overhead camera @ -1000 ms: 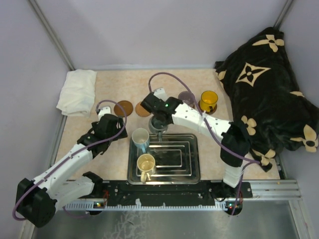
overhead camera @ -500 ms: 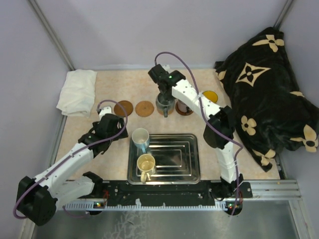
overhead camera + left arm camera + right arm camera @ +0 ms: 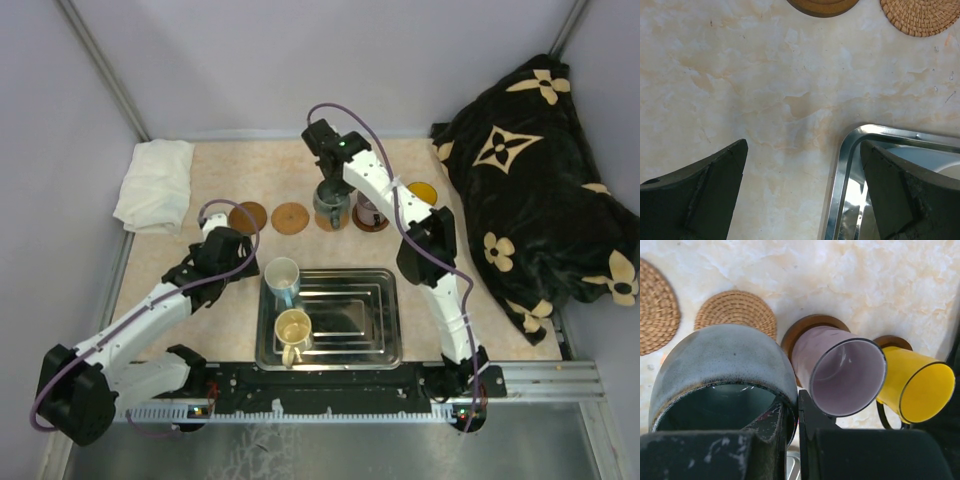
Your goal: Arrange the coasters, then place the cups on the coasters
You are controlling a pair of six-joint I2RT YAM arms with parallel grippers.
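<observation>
Right gripper pinches the grey-blue glazed mug over the far woven tan round coaster; next lower, let go. Left gripper: apart.

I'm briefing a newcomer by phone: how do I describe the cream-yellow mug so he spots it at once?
Find the rectangular steel tray low in the middle of the overhead view. Two handled mugs stand along its left side. It is the cream-yellow mug, the lower one; its neighbour at the upper left corner is the white mug with light blue.
</observation>
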